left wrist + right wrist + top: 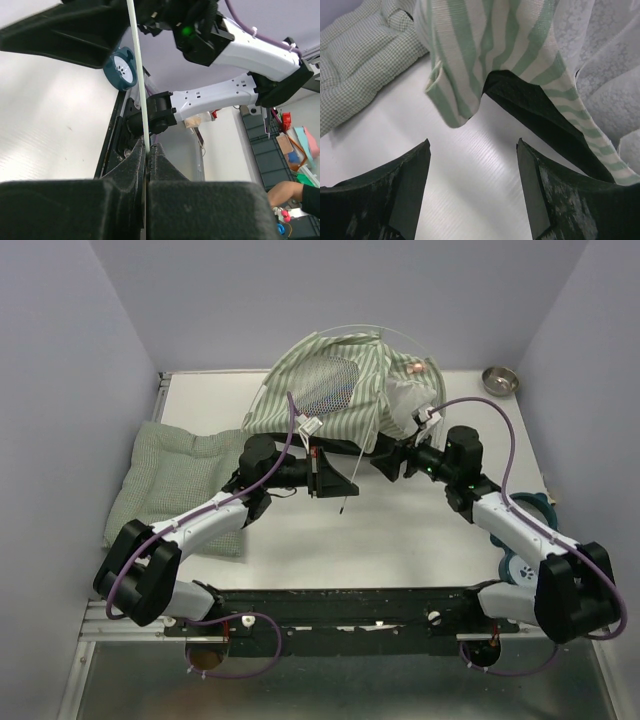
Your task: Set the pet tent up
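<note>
The pet tent [340, 390] lies slumped at the back of the table, its green-and-white striped fabric bunched around a grey mesh panel [327, 388]. One thin whitish pole [137, 75] runs straight up through the left wrist view. My left gripper [333, 478] is shut on that pole, with the jaws [148, 150] pressed together around it. My right gripper [388, 466] hovers just right of the left one at the tent's front edge. Its fingers [410, 175] stand apart with bare table between them. A hanging striped corner [455, 100] of the tent dangles just beyond the fingertips.
A flat green checked cushion [170, 475] lies on the left, partly under my left arm. A small metal bowl [500, 380] sits at the back right corner. A teal object [522, 540] rests by the right arm. Walls close the table in on three sides.
</note>
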### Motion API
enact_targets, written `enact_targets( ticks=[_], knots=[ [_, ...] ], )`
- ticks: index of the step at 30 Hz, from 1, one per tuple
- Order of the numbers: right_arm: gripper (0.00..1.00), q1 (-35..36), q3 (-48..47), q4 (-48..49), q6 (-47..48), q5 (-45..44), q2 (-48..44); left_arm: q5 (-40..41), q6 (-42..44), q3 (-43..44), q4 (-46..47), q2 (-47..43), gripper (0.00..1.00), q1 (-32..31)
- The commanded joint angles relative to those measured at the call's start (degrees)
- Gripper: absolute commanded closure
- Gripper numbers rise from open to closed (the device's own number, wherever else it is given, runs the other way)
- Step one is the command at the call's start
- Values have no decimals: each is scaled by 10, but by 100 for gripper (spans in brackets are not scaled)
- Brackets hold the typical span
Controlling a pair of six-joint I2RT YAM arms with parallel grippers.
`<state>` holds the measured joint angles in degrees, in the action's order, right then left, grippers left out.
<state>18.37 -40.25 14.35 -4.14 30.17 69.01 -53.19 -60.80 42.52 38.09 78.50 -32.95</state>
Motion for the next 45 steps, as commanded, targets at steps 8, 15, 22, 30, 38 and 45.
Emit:
enact_targets(
  ticks=[8,15,22,30,38,45],
  knots=[
    [26,3,-35,259,-67,52,126,10,10,5,25,0,100,12],
    [86,13,-29,246,-44,108,127,40,3,17,24,-7,100,16],
    [99,40,13,164,-25,139,72,116,37,57,5,-7,100,15],
    [99,76,33,69,-24,179,26,142,50,95,14,52,100,-3],
    [99,82,33,-3,32,213,4,214,-13,57,75,56,100,12],
    [99,83,-85,-223,216,294,33,245,14,52,44,-9,100,34]
  ],
)
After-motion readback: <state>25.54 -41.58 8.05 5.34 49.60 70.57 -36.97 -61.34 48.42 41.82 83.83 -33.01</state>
